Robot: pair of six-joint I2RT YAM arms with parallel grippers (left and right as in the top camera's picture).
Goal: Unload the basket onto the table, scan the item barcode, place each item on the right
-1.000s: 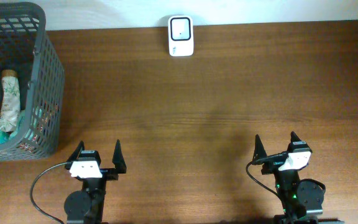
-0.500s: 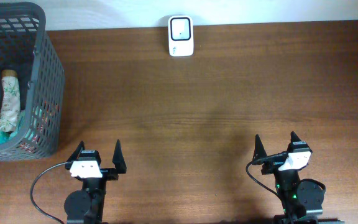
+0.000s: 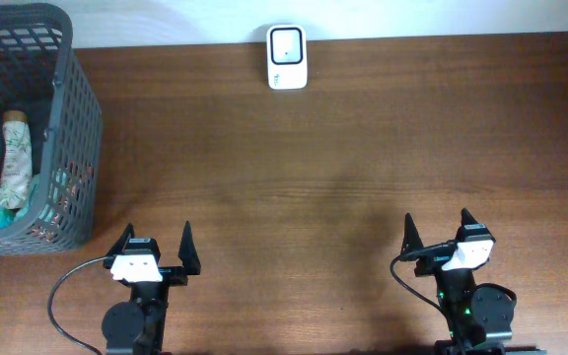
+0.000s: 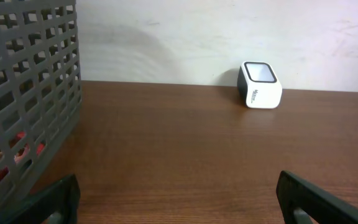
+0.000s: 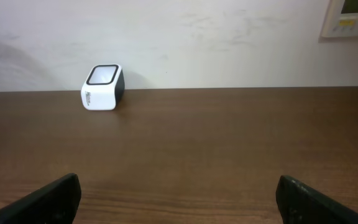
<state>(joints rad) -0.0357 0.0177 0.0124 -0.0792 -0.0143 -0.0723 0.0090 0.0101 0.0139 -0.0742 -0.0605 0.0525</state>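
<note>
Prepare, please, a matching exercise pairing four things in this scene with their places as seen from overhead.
Things:
1 grey plastic mesh basket
2 white box-shaped scanner with a dark window
3 left gripper
4 right gripper

Places:
A far edge, centre
B near edge, right
C left edge, reaching the far corner
D near edge, left

Pairs: 1-C; 2-A; 3-D; 4-B

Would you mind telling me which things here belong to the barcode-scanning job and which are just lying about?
For the job:
- scanner at the table's far edge
- basket on the left
- packet and the other items inside it, waiting to be scanned

Lying about:
- wall panel, seen only from the right wrist
</note>
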